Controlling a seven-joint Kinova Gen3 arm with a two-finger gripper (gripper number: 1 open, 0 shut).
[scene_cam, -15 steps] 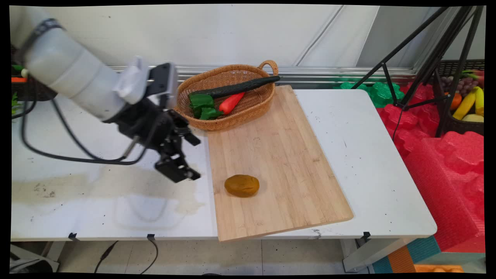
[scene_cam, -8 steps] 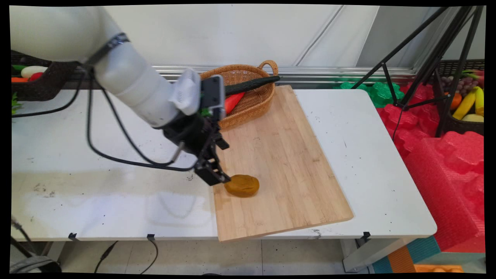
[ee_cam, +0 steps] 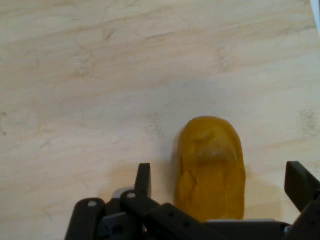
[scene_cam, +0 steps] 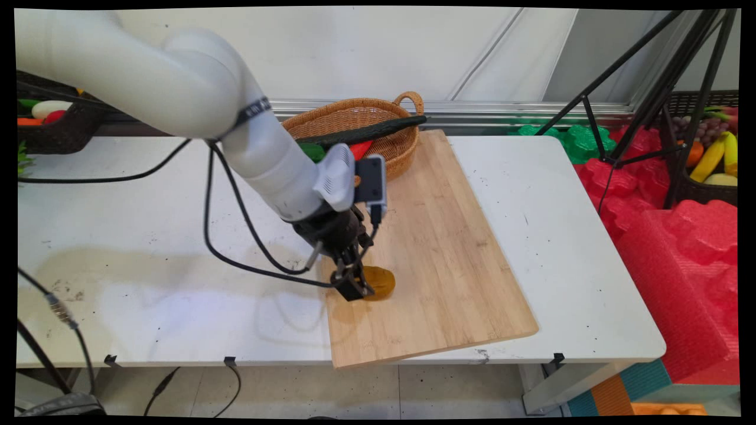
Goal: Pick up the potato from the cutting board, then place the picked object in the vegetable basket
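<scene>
Down low, end effector [ee_cam: 220,185] straddles the potato [ee_cam: 211,167], fingers spread.

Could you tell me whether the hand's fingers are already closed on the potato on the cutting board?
No: in the hand view the two fingers stand apart on either side of the potato, with wooden cutting board showing in the gaps.

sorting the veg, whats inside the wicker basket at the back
The woven wicker basket holds a long dark green cucumber, a red pepper and something green. The white arm covers the basket's left part, so more may be hidden.
</scene>
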